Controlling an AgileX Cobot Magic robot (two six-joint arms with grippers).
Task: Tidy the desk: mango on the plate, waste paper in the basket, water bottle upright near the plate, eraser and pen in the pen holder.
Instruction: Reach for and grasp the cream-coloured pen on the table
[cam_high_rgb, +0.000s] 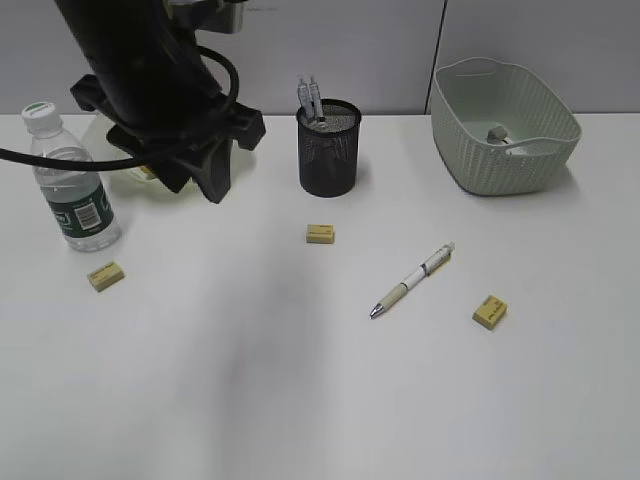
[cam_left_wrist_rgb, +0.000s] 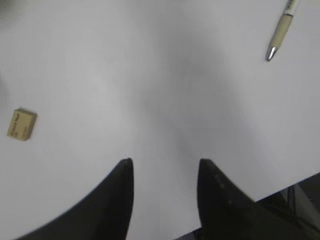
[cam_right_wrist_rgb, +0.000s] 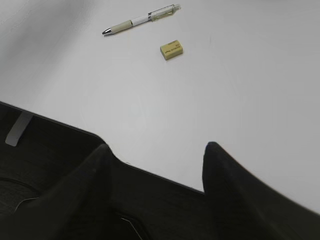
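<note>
The water bottle (cam_high_rgb: 72, 180) stands upright at the left. My left arm hides most of the plate (cam_high_rgb: 128, 180) beside it, and the mango is hidden. The pen holder (cam_high_rgb: 328, 150) holds two pens. A loose pen (cam_high_rgb: 412, 281) lies right of centre and shows in both wrist views (cam_left_wrist_rgb: 280, 32) (cam_right_wrist_rgb: 140, 20). Three erasers lie on the desk (cam_high_rgb: 300, 400): left (cam_high_rgb: 106, 276), middle (cam_high_rgb: 320, 234) and right (cam_high_rgb: 490, 312). The waste paper (cam_high_rgb: 497, 133) lies in the basket (cam_high_rgb: 505, 160). My left gripper (cam_high_rgb: 195, 180) (cam_left_wrist_rgb: 165, 162) is open and empty. My right gripper (cam_right_wrist_rgb: 158, 146) is open and empty.
An eraser (cam_left_wrist_rgb: 22, 124) lies to the left of my left gripper's fingers. Another eraser (cam_right_wrist_rgb: 171, 49) lies near the pen, far ahead of my right gripper, which hangs over the desk's dark edge (cam_right_wrist_rgb: 50, 125). A grey wall stands behind the desk.
</note>
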